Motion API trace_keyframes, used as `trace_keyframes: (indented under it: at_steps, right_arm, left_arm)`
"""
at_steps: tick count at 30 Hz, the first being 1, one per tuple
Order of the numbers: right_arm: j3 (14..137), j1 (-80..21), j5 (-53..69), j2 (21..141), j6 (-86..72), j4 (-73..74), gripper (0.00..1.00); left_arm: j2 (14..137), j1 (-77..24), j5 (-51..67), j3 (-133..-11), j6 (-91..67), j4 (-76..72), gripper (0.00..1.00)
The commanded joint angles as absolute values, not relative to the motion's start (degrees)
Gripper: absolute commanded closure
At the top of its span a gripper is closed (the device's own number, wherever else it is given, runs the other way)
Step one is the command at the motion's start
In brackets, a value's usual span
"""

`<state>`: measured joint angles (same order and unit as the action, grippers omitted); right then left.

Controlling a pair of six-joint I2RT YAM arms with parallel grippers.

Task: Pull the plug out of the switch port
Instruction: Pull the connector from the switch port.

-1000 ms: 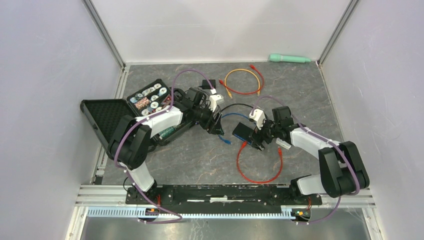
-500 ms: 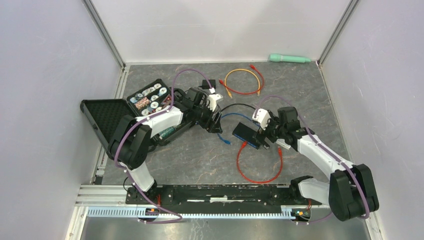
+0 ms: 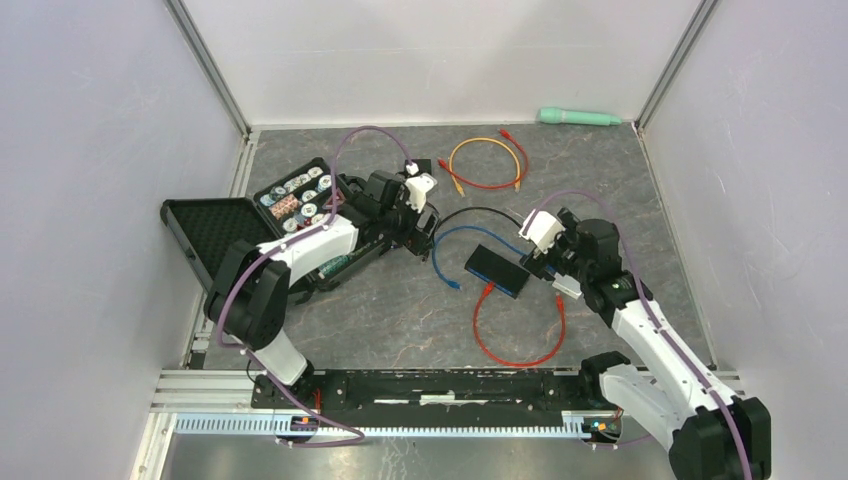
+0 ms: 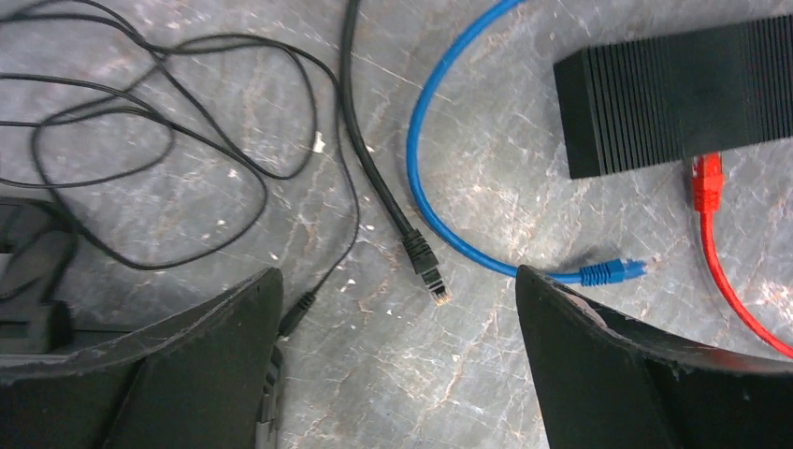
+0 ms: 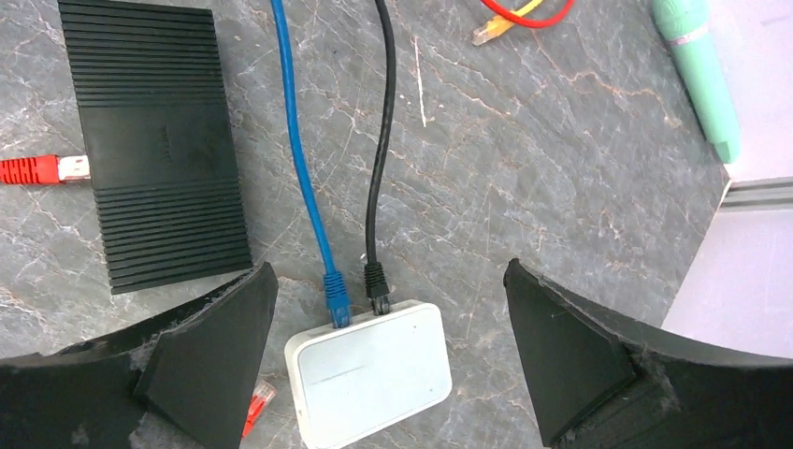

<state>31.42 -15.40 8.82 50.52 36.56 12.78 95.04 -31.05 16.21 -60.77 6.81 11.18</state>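
Hovering spread wide, left fingers (image 4: pixel 168 374) over loose black plug (image 4: pixel 612 272); right fingers (image 5: pixel 580 365) released above white box (image 5: pixel 369 374); red plug (image 5: pixel 33 169) meets black switch (image 5: pixel 159 140).

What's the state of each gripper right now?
Left gripper: open, holding nothing.
Right gripper: open, holding nothing.
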Motion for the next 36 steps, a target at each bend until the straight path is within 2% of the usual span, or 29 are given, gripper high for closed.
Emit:
trace_keyframes:
  at_steps: [1,7,13,20,33,36]
  right_arm:
    - [30.6,-15.6,10.4,52.9,33.0,11.1,0.02]
    - [31.9,-15.7,23.4,59.6,34.9,15.2,0.02]
    - [30.8,-17.3,26.1,62.3,35.2,14.6,0.02]
    - [31.7,-19.2,23.5,67.9,33.2,14.3,0.05]
    - [33.2,-19.6,21.6,73.1,32.5,13.4,0.02]
    - [33.7,-19.9,21.3,74.5,31.8,13.0,0.05]
  left_arm:
    - [92.0,-30.0,12.8,-61.5,5.3,8.1,0.0]
    - [93.1,-26.3,24.5,-64.5,2.7,12.8,0.0]
    - [94.4,-26.3,30.7,-66.0,3.1,15.9,0.0]
    - [95.2,-26.4,31.6,-66.0,2.0,15.1,0.0]
    - [95.8,-26.4,33.6,-65.4,1.2,14.7,0.0]
    - [95.0,-26.8,35.6,-63.1,0.6,11.5,0.0]
